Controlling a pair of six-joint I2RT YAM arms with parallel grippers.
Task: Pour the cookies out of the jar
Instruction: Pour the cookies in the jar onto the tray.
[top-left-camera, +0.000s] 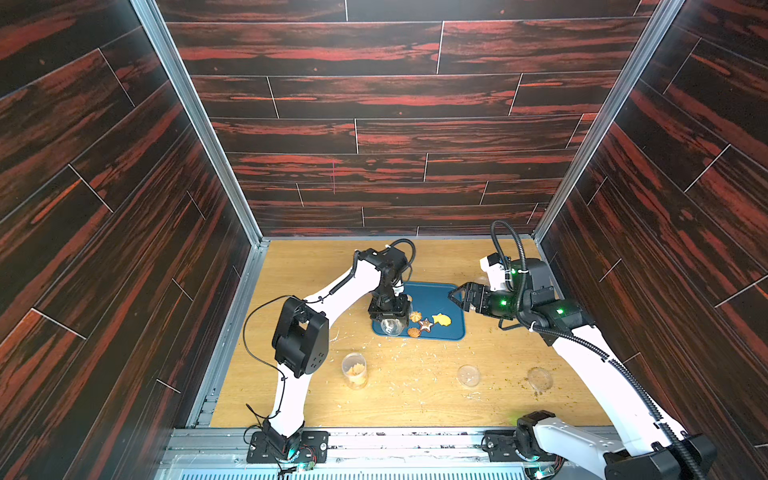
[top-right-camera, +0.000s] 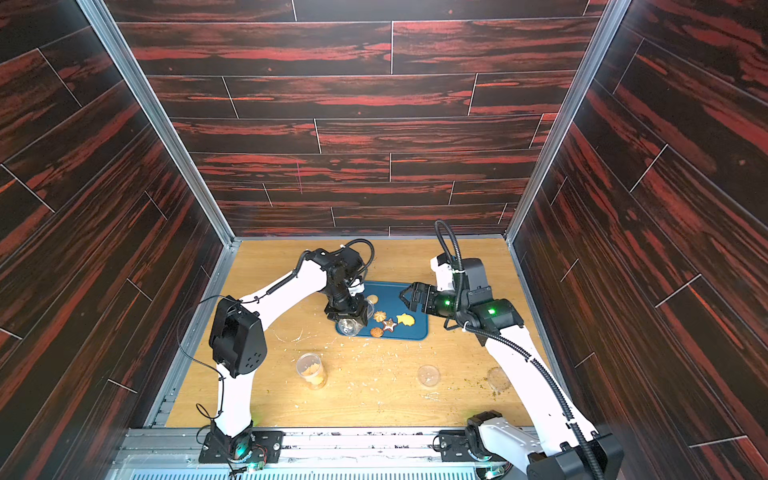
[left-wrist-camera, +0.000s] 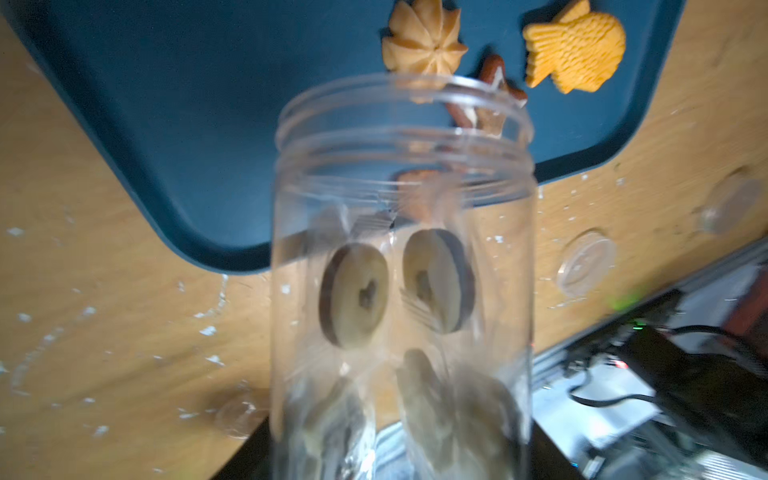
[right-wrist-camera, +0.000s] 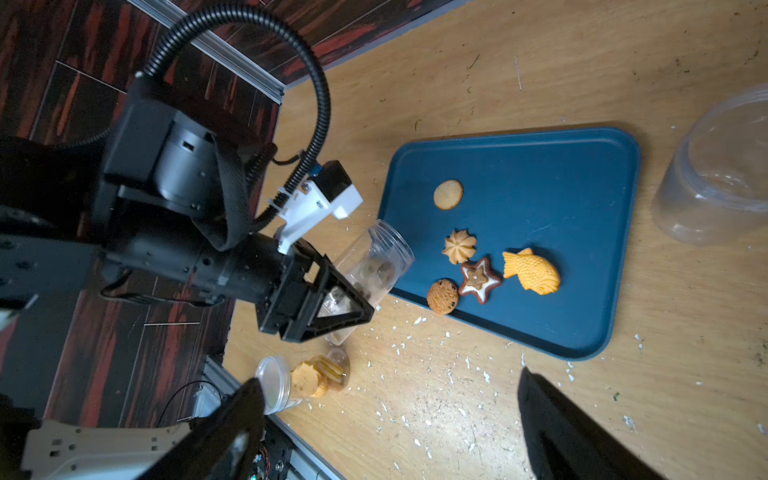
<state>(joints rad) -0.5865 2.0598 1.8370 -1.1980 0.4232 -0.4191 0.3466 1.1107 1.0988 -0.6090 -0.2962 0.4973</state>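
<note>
1. My left gripper (top-left-camera: 388, 311) squeezes the clear jar (left-wrist-camera: 403, 174), tipped with its mouth over the blue tray (right-wrist-camera: 540, 187).
2. Five cookies (right-wrist-camera: 480, 279) lie on the tray. Some round cookies (left-wrist-camera: 355, 295) sit inside the jar.
3. My right gripper (top-left-camera: 454, 296) is wide open and holds nothing.
4. I think I'm mid-pour, so next I should tip more.

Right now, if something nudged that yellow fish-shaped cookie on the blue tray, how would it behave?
The fish cookie lies flat, so it would probably slide rather than roll on the smooth blue tray. It looks thin and stiff, so likely light and brittle under a hard pinch. Pushed toward the star cookie close beside it, it might shove that along.
</note>
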